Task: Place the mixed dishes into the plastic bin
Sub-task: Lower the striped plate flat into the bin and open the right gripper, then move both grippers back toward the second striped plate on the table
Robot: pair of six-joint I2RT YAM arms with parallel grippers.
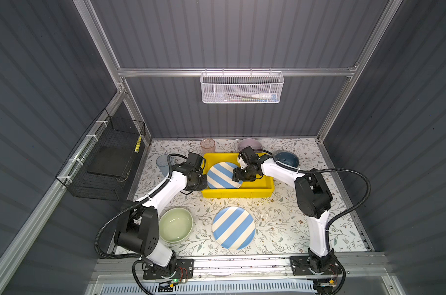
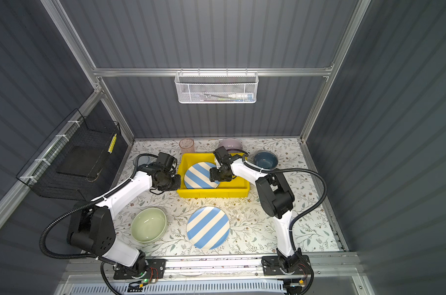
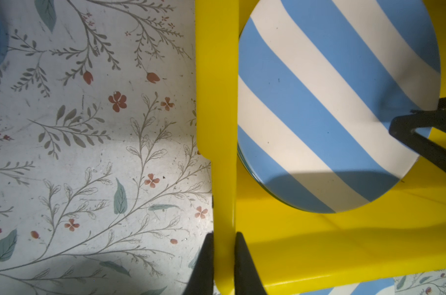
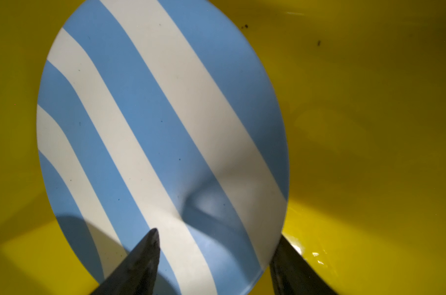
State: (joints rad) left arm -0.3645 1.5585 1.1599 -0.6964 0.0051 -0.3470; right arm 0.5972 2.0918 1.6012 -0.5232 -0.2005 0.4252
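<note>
Right wrist: right tool (image 4: pixel 216 235) straddles striped plate (image 4: pixel 152 127) rim in plastic bin (image 4: pixel 370 127).

You'll find 1 plate (image 1: pixel 223 176) in the bin (image 1: pixel 237 192); before the bin, on the table (image 1: pixel 280 224), lies a 2nd plate (image 1: pixel 233 227), with 1 bowl (image 1: pixel 175 224) to its left.
</note>
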